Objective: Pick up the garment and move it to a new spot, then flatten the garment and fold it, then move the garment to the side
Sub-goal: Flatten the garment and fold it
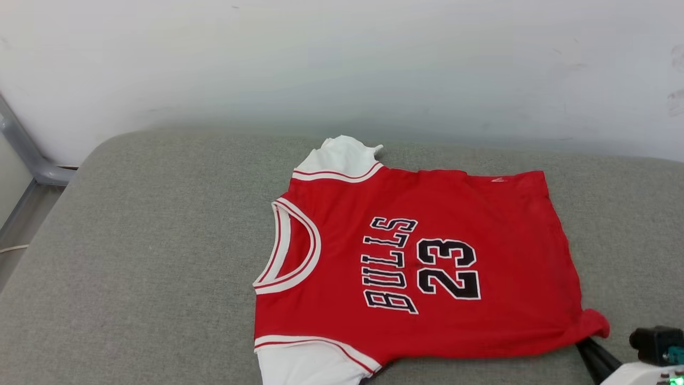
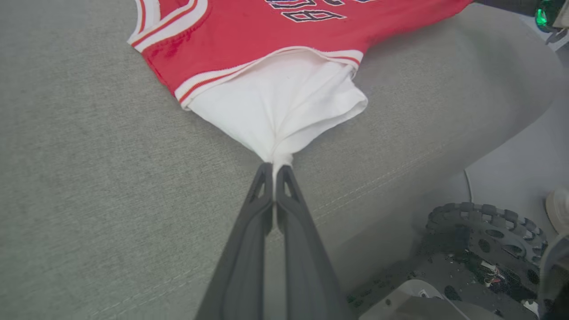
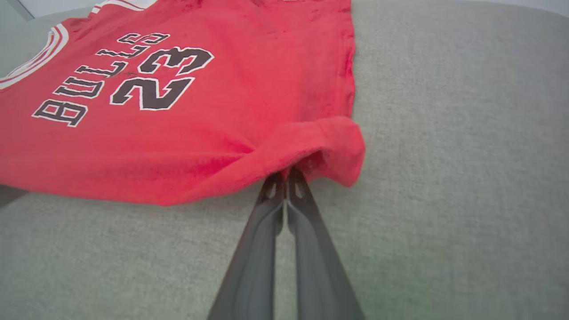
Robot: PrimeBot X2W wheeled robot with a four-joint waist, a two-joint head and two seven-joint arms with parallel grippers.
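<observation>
In the head view, the garment [image 1: 427, 256] is lying spread out, front side up, on a grey cushion [image 1: 133, 278], its neck opening pointing to the view's left and its hem to the right; the black lettering and the number 23 are running sideways across the red front; the far sleeve [image 1: 336, 155] is poking out towards the pale wall [image 1: 342, 53], and the near sleeve [image 1: 304, 363] is running off the bottom of the view; at the lower right, the right gripper [image 1: 585, 345] is reaching in under the hem corner [image 1: 593, 323], which is bunching into a small red fold

In the left wrist view, the left gripper [image 2: 274, 168] is pinching the outer edge of the near sleeve [image 2: 275, 102], its 2 dark fingers pressing together on the white cloth; creases are fanning out from the fingertips across the sleeve; the red body is lying flat on the cushion beyond; a dark wheel [image 2: 486, 222] of the robot's base is showing below the cushion's front edge

In the right wrist view, the right gripper [image 3: 286, 178] is gripping the hem corner [image 3: 329, 142], its fingers clamping shut on the cloth while red fabric is curling over their tips; the rest of the garment is lying flat to the view's left, the 23 showing plainly
</observation>
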